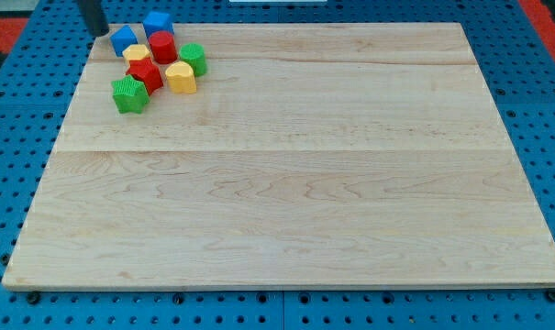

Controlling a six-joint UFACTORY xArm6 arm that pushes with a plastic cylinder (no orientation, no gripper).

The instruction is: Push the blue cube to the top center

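our tip [97, 33] beside the clustered blocks, wooden board's [286, 183] top-left corner.
we carry no gripper; the tip stands just left of the blue cube [158, 24] and its blue neighbour [123, 39].

A blue cube [159, 23] sits at the view's top left of the counter [286, 183], close to its top edge. It rests flat and upright, at the top of a tight cluster of blocks, touching a red cylinder [162, 47] just below it.
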